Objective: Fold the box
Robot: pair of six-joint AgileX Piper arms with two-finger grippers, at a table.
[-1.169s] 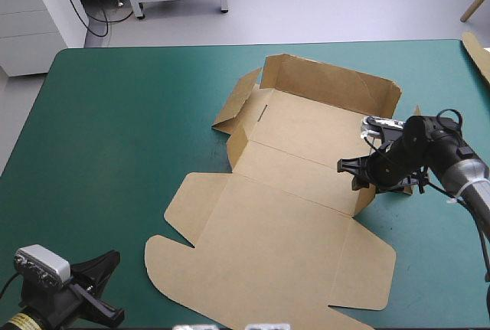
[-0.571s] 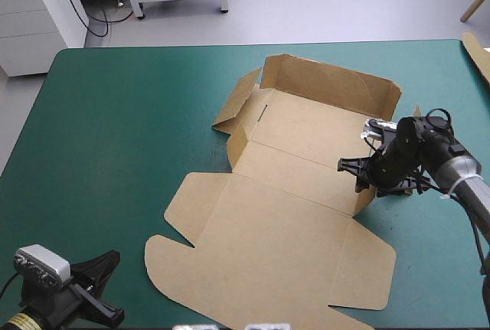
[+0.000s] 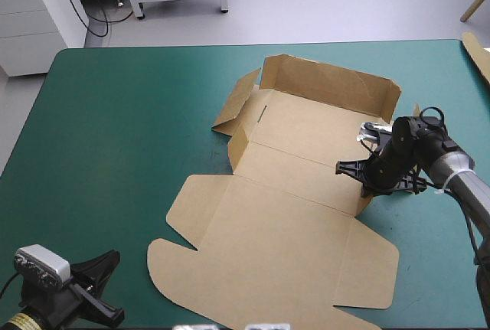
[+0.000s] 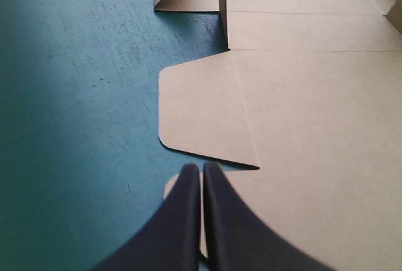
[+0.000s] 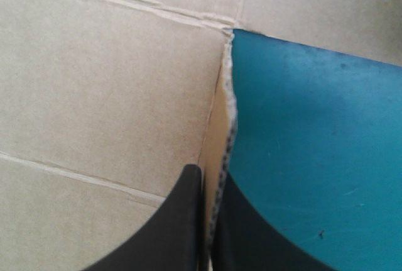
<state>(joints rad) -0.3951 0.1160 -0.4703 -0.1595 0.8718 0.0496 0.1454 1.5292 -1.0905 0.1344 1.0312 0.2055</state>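
Right gripper first: its black fingers are all but pressed together, pinching the brown box by the raised side wall. The corrugated edge of the wall sits right in the slit between them. One finger is on the inside face of the board, the other on the outside over the teal-green cover.

Down in the lower left corner of the high view sits the left gripper. Its fingers are closed together into one point and nothing is in them. A rounded flap of the lid lies flat just ahead of its tips.

The box lies centre-right on the table. The back wall stands up at the far side and a side flap leans outward at the left. The big lid panel is spread flat toward the bottom of the frame.

A strip of brown board pokes in at the upper right, at the table's edge. A white cabinet stands beyond the far left corner.

A broad strip of the cover at the left is bare. To the right of the box there is only a narrower band, and the lid's near edge runs close to the table's front.
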